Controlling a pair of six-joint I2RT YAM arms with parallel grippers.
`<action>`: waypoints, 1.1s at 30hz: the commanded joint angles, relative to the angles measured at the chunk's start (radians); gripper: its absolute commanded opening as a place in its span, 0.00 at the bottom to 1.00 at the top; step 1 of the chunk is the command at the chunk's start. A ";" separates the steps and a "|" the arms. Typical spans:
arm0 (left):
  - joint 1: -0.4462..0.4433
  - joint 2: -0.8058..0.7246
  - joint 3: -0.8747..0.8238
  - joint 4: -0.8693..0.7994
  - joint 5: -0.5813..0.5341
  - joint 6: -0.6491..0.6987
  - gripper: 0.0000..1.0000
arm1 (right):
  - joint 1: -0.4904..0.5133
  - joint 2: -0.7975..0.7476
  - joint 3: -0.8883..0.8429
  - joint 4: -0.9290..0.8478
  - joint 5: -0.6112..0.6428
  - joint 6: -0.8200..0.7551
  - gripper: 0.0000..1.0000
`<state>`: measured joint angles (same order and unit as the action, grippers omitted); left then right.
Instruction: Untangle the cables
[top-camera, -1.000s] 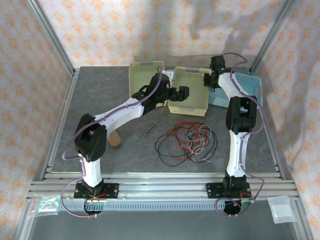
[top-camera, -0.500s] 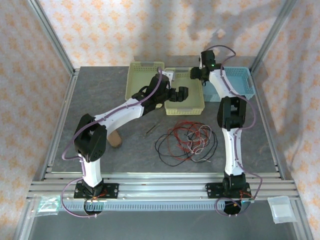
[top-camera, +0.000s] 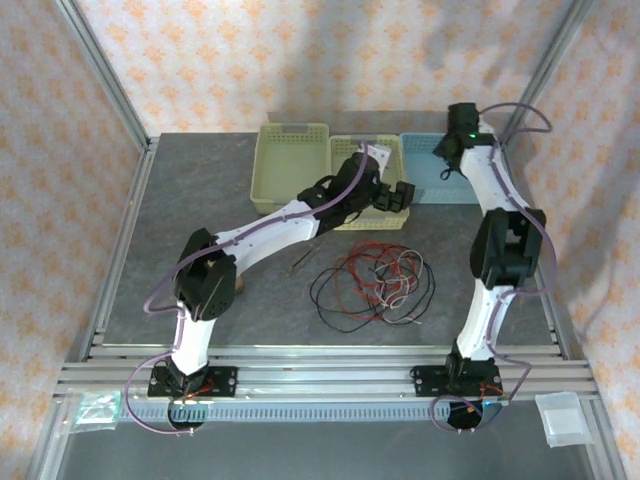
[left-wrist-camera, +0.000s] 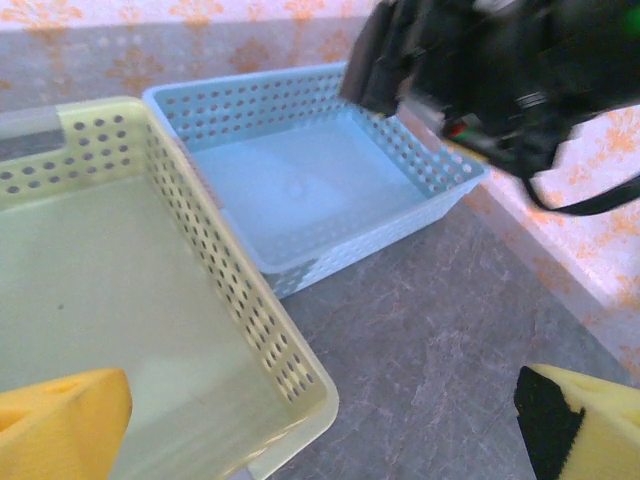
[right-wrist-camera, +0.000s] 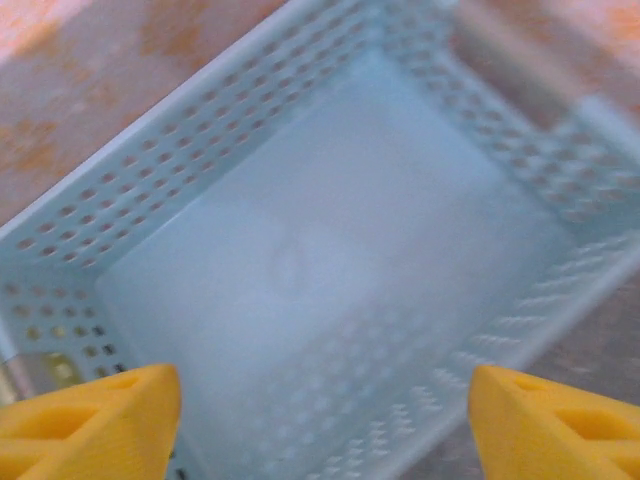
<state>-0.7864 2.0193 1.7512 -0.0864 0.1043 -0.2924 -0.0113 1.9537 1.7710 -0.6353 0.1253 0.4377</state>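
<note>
**Left jaws:** spread wide, nothing between them. The left pads (left-wrist-camera: 62, 425) sit far apart at the bottom corners of the wrist view. Directly below the gap are the corner of a yellow basket (left-wrist-camera: 110, 290) and bare table (top-camera: 200, 220). Just beyond them is the blue basket (left-wrist-camera: 300, 190). Both baskets look empty.

**Right jaws:** also spread wide and holding nothing, with the right pads (right-wrist-camera: 95, 415) at the lower corners of the wrist view. They hang over the blue basket, whose bare floor lies under the gap.

**Further out:** a second yellow basket (top-camera: 290, 160) stands on the far side of the first from the left jaws. Nothing can be seen in it from above.

**Cables (top-camera: 368, 270):** well apart from both jaws, back toward the arm bases, lying on the open table. Red, black and whitish loops overlap in one loose heap. A short dark stick (top-camera: 300, 262) lies just beside the heap, on the left arm's side.

**Progress (judgement):**
- Untangling has not visibly begun.
- No strand is pulled free, none is in a basket, and neither pair of jaws touches a cable.
- Both arms are up at the baskets rather than at the heap.

**Left to do, apparently everything:**
- Bring the jaws back over the heap.
- Pinch one loop at its outer edge.
- Draw it clear of the others, then repeat by colour.
- The three baskets probably take one cable each, but that is a guess.
</note>
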 joint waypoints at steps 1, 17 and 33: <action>-0.018 0.056 0.056 -0.030 0.007 0.022 0.99 | -0.021 -0.094 -0.109 0.005 0.038 0.183 0.85; -0.019 0.036 -0.016 0.007 0.006 -0.013 0.99 | -0.004 -0.100 -0.194 0.124 -0.128 -0.075 0.77; 0.085 -0.120 -0.176 0.028 0.124 -0.059 0.99 | -0.041 -0.162 -0.269 0.170 -0.276 -0.950 0.84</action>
<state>-0.7105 1.9533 1.5982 -0.0399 0.2031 -0.3496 -0.0525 1.7638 1.4906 -0.3801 -0.1864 -0.2531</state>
